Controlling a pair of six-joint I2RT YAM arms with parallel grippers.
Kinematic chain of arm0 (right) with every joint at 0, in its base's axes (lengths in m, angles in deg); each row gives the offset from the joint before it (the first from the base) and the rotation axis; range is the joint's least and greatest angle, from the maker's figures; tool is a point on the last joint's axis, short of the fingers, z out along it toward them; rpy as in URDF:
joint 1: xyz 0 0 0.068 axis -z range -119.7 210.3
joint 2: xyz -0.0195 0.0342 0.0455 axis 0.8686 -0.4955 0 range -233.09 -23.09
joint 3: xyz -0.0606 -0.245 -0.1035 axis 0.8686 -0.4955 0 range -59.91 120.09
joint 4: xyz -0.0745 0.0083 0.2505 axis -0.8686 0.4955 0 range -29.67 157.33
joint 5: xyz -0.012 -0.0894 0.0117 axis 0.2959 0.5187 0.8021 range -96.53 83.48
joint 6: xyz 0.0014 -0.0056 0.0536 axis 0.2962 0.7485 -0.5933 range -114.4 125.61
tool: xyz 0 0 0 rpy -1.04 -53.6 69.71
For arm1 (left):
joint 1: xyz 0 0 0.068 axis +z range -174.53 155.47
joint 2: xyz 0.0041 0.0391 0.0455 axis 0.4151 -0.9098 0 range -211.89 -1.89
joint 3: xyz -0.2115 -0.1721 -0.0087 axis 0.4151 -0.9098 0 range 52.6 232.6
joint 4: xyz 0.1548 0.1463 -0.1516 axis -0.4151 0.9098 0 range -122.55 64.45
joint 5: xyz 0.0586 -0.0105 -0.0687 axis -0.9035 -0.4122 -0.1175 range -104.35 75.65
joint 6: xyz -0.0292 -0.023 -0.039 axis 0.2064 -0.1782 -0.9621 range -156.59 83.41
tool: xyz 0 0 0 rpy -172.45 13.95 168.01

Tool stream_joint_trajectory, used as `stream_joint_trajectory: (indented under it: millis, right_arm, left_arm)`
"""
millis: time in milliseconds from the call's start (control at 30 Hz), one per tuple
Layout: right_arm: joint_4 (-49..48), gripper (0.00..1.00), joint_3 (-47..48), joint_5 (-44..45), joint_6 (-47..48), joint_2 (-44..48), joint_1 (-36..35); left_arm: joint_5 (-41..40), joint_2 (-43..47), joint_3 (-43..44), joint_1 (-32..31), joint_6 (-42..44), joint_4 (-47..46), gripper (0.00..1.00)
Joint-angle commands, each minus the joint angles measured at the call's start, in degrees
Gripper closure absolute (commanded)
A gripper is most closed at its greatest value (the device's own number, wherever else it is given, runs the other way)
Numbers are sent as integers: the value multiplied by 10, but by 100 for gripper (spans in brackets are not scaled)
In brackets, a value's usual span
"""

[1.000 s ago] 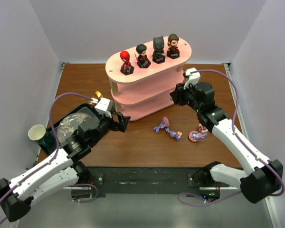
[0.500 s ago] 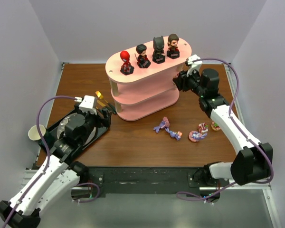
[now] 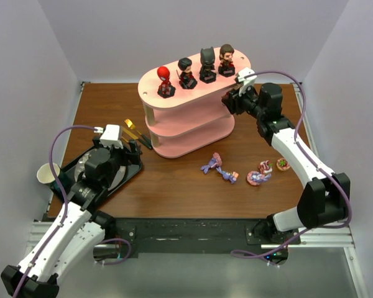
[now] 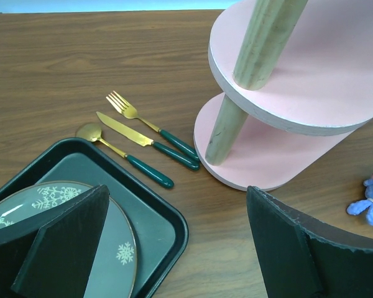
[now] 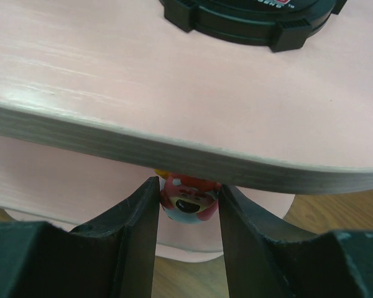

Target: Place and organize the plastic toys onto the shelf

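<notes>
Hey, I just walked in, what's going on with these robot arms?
The right pincer grips a small red toy at the right end of the pink shelf, just under the top board's edge. Four big-headed figures stand on top. Several pony-like toys lie on the table in front. The left pincer hangs open and empty by the black tray.

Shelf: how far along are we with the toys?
Done: four figures stand on top of the shelf. In hand: the right pincer grips a small red toy at the shelf's end, just under its top board. Remaining: about four small toys lie on the table; the left pincer hangs open by the tray.
</notes>
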Motion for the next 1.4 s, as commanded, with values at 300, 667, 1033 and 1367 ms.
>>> stream_joint_trajectory:
  millis: [300,667,1033,1367]
  right_arm:
    - [-31,100,38,1,-7,-30,11]
    - [-24,83,45,7,-11,-48,17]
    - [-3,65,66,0,-22,-65,16]
    - [-1,55,60,4,-31,-62,17]
  left_arm:
    - [9,-6,-3,7,6,-27,4]
    - [17,-10,-4,7,7,-26,4]
    - [20,-11,-5,7,8,-25,4]
    - [20,-9,-4,8,10,-24,4]
